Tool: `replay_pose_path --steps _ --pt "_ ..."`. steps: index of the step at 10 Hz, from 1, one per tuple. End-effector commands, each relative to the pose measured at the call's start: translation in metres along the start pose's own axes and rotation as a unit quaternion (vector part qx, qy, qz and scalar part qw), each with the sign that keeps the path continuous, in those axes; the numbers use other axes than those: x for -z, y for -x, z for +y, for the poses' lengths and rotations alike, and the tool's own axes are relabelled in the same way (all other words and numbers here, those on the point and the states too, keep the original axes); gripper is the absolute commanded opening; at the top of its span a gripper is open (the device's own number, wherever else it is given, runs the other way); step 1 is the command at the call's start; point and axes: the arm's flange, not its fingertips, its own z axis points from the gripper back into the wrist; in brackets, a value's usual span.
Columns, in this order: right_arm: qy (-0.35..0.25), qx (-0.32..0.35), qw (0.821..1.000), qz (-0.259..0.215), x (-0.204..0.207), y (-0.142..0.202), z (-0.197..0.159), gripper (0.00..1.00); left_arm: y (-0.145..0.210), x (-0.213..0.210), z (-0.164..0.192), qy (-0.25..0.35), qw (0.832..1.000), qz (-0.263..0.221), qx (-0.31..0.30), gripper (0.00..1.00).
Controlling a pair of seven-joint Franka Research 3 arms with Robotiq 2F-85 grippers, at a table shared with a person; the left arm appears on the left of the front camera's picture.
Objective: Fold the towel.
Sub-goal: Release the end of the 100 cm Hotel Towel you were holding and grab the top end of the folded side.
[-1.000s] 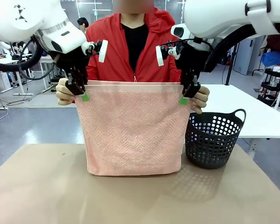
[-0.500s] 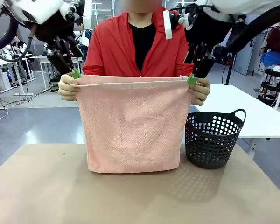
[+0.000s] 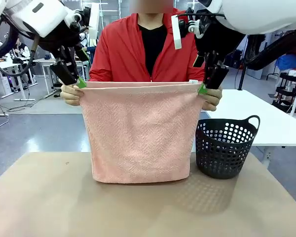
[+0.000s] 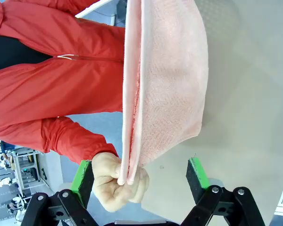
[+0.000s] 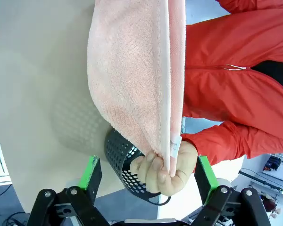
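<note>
Fingers (image 4: 82,176) wide apart beside towel (image 3: 138,133): salmon-pink terry, doubled, vertical, unwrinkled.

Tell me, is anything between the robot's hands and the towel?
Yes: the person grips the towel at both top corners. One fist sits inside the open left hand, the other fist inside the open right hand.

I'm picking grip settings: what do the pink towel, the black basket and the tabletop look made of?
The towel looks like soft matte terry cloth: nubby woven texture, stitched hems. The basket seems moulded black plastic, slightly shiny, with rows of round holes. The tabletop looks like a smooth matte tan sheet, perhaps laminate or a mat; the pictures leave that open.
</note>
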Motion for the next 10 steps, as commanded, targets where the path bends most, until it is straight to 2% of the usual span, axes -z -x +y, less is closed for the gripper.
replay_pose_path --steps 1,3,5,10 --pt "-0.01 0.002 1.0 -0.002 0.01 -0.003 -0.011 1.0 -0.007 0.009 0.009 0.01 1.0 0.012 0.0 1.0" --pt "-0.023 -0.003 1.0 0.013 0.02 -0.008 -0.026 1.0 -0.015 0.024 0.025 0.03 0.999 0.033 0.016 1.0" --pt "-0.044 -0.006 0.999 0.021 0.034 -0.012 -0.037 1.0 -0.017 0.045 0.038 0.056 0.998 0.037 0.008 1.0" --pt "-0.094 0.02 0.995 0.029 0.073 -0.012 -0.052 1.0 -0.006 0.082 0.047 0.086 0.994 0.06 -0.017 1.0"
